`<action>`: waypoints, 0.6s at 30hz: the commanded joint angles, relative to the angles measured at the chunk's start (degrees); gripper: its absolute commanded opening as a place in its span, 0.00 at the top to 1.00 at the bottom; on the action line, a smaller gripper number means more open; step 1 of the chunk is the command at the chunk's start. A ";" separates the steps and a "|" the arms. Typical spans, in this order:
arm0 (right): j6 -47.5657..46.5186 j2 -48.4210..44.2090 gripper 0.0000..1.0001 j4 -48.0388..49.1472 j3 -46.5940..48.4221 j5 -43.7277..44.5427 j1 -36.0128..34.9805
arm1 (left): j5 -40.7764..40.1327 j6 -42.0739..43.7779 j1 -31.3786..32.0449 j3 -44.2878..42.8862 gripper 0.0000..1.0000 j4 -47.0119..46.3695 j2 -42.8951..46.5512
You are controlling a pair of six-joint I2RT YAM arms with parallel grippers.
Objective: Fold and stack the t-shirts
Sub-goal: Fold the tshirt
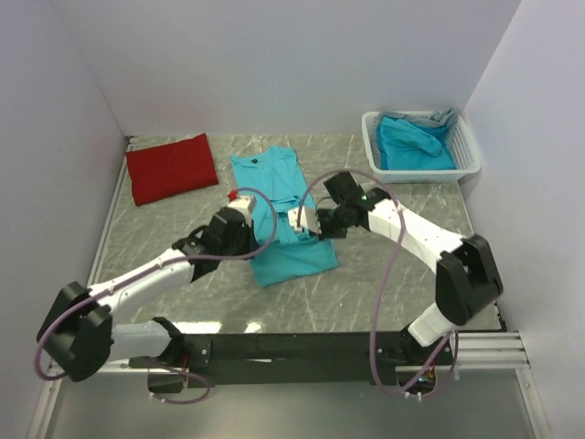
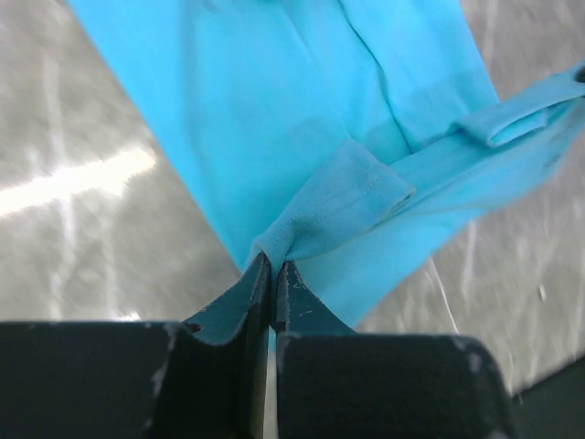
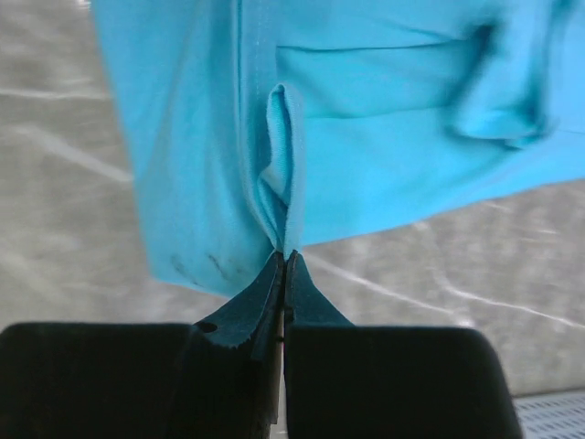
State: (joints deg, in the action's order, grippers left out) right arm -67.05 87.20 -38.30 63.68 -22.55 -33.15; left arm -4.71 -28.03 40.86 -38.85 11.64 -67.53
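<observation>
A turquoise t-shirt [image 1: 279, 206] lies lengthwise in the middle of the table, partly folded. My left gripper [image 1: 239, 212] is at its left edge, shut on a pinch of that cloth [image 2: 311, 215]. At the shirt's right edge, my right gripper [image 1: 306, 222] is shut on a fold of the same cloth [image 3: 279, 183]. A folded red t-shirt [image 1: 171, 167] lies at the back left. More turquoise t-shirts [image 1: 413, 144] sit in the basket.
The white slatted basket [image 1: 468, 155] stands at the back right corner. Grey walls close in the table on the left, back and right. Bare marbled tabletop [image 1: 384, 274] shows around the shirt.
</observation>
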 commanded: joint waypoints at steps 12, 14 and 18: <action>7.10 22.48 1.00 1.48 30.18 3.47 3.09 | 8.22 8.78 -15.02 -16.34 0.99 -8.21 -19.29; 7.81 24.94 1.00 1.39 33.08 4.00 3.53 | 8.14 9.66 -16.25 -18.62 0.99 -7.60 -20.53; 9.21 27.50 1.00 2.09 35.55 5.05 4.32 | 8.40 11.07 -17.74 -22.23 0.99 -6.02 -24.13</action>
State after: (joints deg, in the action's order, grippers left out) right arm -60.16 114.04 -37.15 96.38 -18.74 -29.93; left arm 2.37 -19.44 24.03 -57.19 6.37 -90.39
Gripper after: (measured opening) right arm 0.009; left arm 0.080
